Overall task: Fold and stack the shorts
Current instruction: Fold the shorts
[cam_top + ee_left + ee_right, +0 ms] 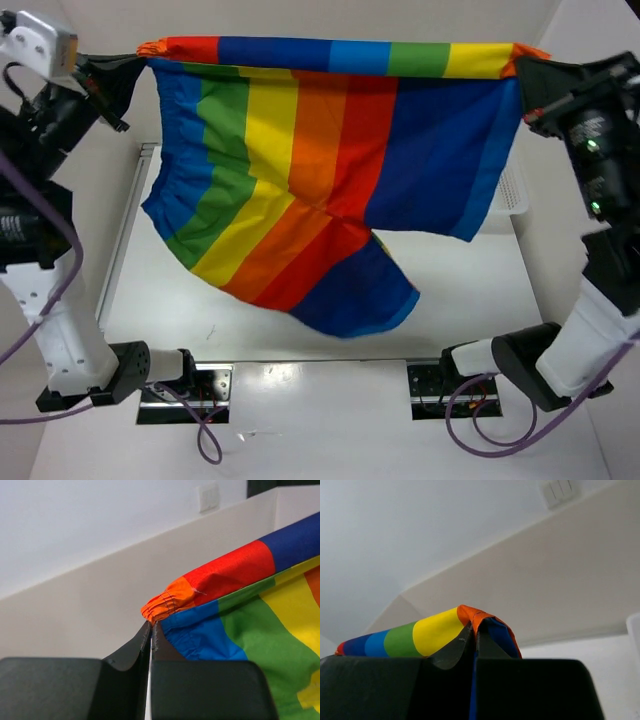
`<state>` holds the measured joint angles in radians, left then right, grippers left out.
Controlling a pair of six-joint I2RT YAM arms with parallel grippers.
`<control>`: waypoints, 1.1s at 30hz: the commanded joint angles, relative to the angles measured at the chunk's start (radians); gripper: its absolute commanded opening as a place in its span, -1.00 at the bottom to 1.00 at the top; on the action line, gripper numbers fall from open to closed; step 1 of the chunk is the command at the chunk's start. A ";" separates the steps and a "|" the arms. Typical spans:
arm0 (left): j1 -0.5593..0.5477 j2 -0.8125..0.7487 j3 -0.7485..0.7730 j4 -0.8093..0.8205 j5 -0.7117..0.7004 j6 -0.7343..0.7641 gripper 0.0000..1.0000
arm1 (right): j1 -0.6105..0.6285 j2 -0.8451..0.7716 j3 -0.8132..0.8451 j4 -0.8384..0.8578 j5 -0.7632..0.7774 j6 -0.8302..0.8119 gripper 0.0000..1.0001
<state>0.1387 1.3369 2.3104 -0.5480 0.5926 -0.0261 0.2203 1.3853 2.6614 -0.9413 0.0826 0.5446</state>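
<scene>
- The left gripper [135, 62] is clamped tight on one end of the top edge of the shorts [330, 170].
- The right gripper [520, 65] is clamped tight on the other end.
- The shorts are held up above the table [470, 300] and pulled wide and flat.
- The legs are hung down over the table.
- It cannot be told if the table is touched by the cloth.

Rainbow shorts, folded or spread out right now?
Spread out: the shorts hang full width between left gripper and right gripper, each pinching a top corner.
</scene>
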 commanded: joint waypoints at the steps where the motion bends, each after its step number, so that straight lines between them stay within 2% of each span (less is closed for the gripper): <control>1: 0.012 0.064 -0.098 -0.001 -0.135 0.026 -1.00 | -0.001 0.060 -0.086 0.048 0.103 -0.011 -1.00; 7: 0.012 0.073 -0.325 0.066 -0.195 0.026 -1.00 | -0.001 0.188 -0.336 0.151 0.114 -0.029 -1.00; 10: 0.012 0.113 -0.521 0.156 -0.229 0.026 -1.00 | 0.010 0.315 -0.411 0.209 0.144 -0.029 -1.00; 12: 0.012 0.139 -0.659 0.222 -0.229 0.026 -1.00 | 0.010 0.444 -0.391 0.219 0.158 -0.029 -1.00; 14: 0.012 0.179 -0.727 0.298 -0.229 0.026 -1.00 | 0.034 0.539 -0.332 0.196 0.189 -0.029 -1.00; 16: 0.012 0.217 -0.769 0.338 -0.217 0.026 -1.00 | 0.046 0.691 -0.160 0.104 0.222 -0.038 -1.00; 17: 0.012 0.229 -0.769 0.351 -0.217 0.026 -1.00 | 0.056 0.745 -0.076 0.061 0.223 -0.038 -1.00; 18: 0.012 0.243 -0.769 0.352 -0.217 0.026 -1.00 | 0.076 0.835 0.077 0.021 0.241 -0.047 -1.00; 21: 0.038 0.312 -0.749 0.352 -0.154 0.026 -1.00 | 0.088 0.836 0.066 0.039 0.211 -0.048 -1.00; 23: 0.056 0.356 -0.738 0.361 -0.096 0.026 -1.00 | 0.097 0.877 0.113 -0.011 0.200 -0.048 -1.00; 29: 0.078 0.438 -0.674 0.283 -0.077 0.026 -1.00 | 0.201 0.840 0.008 -0.049 0.189 -0.048 -1.00; 33: 0.108 0.433 -0.729 0.283 -0.013 0.026 -1.00 | 0.298 0.805 -0.058 -0.125 0.244 -0.038 -1.00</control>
<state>0.2230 1.7771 1.5898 -0.2909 0.4957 -0.0254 0.4492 2.2623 2.6621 -0.9813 0.2741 0.5144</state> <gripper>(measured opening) 0.008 0.009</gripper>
